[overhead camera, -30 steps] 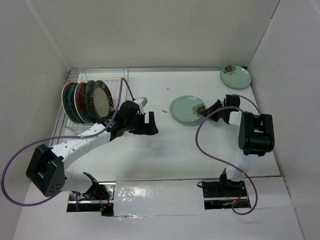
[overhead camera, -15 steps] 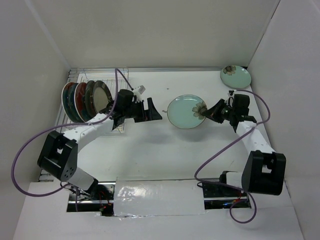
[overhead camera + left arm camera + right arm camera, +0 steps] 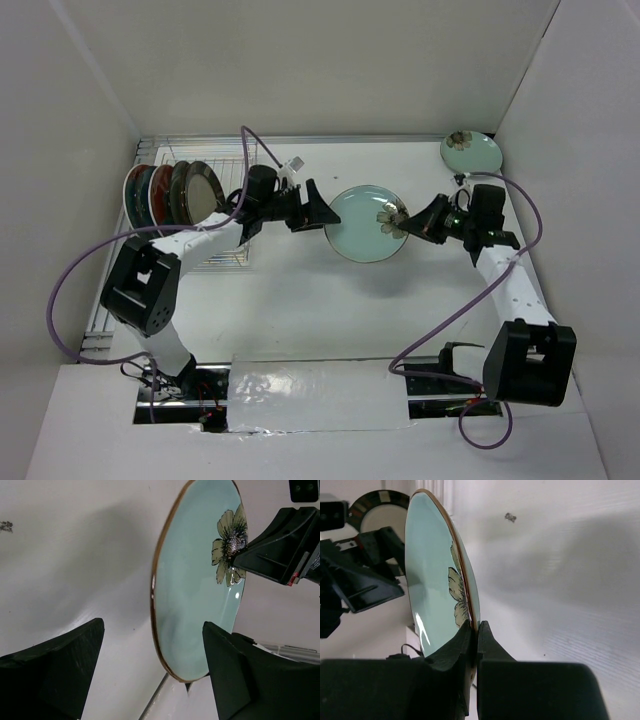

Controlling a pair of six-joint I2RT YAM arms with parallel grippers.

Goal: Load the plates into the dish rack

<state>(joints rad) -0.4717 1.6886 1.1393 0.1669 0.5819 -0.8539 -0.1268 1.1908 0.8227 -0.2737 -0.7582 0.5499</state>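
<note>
— What is hard to make out here?
— The plates point(image 3: 170, 200) standing on edge in the dish rack point(image 3: 212, 160) overlap. From above they show only as slivers, so their count is unsure. A red plate point(image 3: 133, 195) sits at the left end and a cream plate point(image 3: 205, 195) with a dark rim at the right. The left arm hides part of the rack's wire.
— And the grippers?
— The right gripper point(image 3: 408, 224) pinches the flowered edge of a mint plate point(image 3: 360, 225), jaws pressed onto the rim. It holds the plate tilted over the table point(image 3: 330, 300). The left gripper point(image 3: 318, 212) has its jaws spread wide, just beside the opposite rim. In its wrist view the rim lies between the two fingers point(image 3: 55, 675), and whether either one touches it cannot be told.
— Anything else?
— A second mint plate point(image 3: 471, 152) lies flat in the far right corner.
</note>
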